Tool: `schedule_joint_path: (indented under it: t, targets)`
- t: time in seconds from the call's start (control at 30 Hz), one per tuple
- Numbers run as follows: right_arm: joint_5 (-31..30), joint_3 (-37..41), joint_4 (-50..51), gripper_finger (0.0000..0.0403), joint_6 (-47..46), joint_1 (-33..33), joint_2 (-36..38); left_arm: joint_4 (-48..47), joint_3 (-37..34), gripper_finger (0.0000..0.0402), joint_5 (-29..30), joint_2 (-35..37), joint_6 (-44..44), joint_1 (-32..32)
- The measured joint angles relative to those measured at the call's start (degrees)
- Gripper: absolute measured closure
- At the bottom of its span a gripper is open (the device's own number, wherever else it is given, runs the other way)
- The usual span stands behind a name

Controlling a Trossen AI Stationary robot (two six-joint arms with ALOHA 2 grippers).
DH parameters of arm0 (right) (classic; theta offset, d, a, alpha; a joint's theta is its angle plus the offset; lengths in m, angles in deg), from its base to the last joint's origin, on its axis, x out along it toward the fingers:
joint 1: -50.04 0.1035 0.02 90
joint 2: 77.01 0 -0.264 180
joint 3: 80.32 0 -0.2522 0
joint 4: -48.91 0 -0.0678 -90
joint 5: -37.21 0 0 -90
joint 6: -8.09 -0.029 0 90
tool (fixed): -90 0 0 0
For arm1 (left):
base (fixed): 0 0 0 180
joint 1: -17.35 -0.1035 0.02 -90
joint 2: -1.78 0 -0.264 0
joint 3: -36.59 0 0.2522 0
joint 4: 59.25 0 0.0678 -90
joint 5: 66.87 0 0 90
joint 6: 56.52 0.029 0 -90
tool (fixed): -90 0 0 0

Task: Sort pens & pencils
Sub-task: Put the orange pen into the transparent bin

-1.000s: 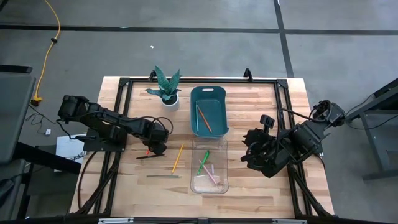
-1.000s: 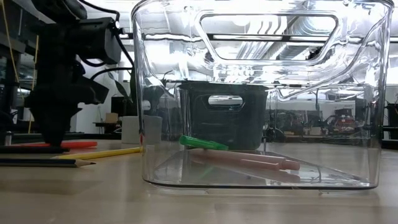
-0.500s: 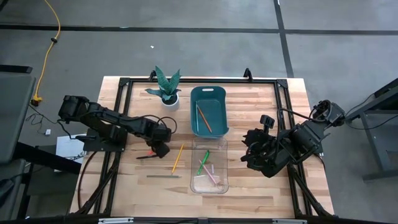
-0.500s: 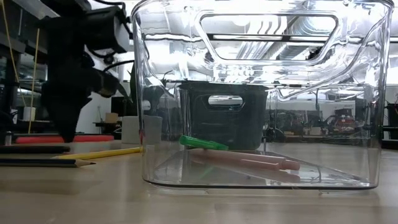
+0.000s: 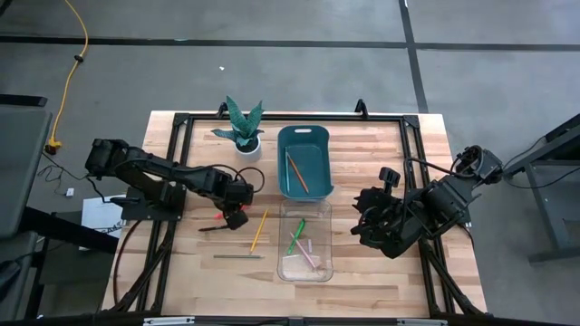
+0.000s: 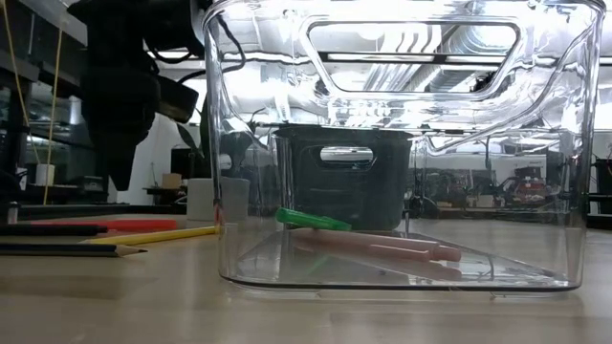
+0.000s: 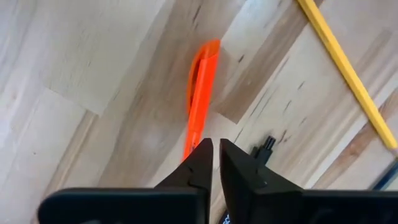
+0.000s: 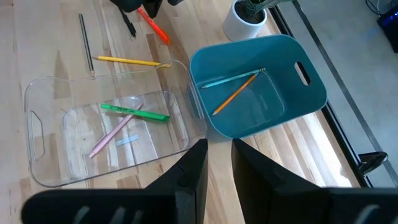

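My left gripper hangs shut above the table, just over the red pen, which lies flat on the wood. A black pen lies beside it. A yellow pencil and a grey-brown pencil also lie on the table. The clear bin holds a green pen and a pink pen. The teal bin holds an orange pencil. My right gripper waits open at the table's right, to the right of the bins.
A potted plant stands near the far edge, left of the teal bin. A black frame runs around the tabletop's edges. Bare wood lies to the right of the two bins and along the near edge.
My left gripper has risen from the tabletop beside the red and black pens and shifted a little toward the table's right. The red pen lies on the table as before.
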Motion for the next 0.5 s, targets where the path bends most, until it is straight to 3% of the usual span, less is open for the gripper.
schedule_joint_path:
  t: [0.27, 0.5]
  targets:
    - [0.00, 0.00, 0.00, 0.0338, 0.00, 0.00, 0.00, -0.27, 0.00, 0.0367, -0.79, 0.00, 8.28, -0.13]
    - [0.02, 0.00, 0.00, 0.0338, -0.05, 0.00, 0.00, -0.30, 0.00, 0.0323, -1.48, 0.00, 14.40, -0.13]
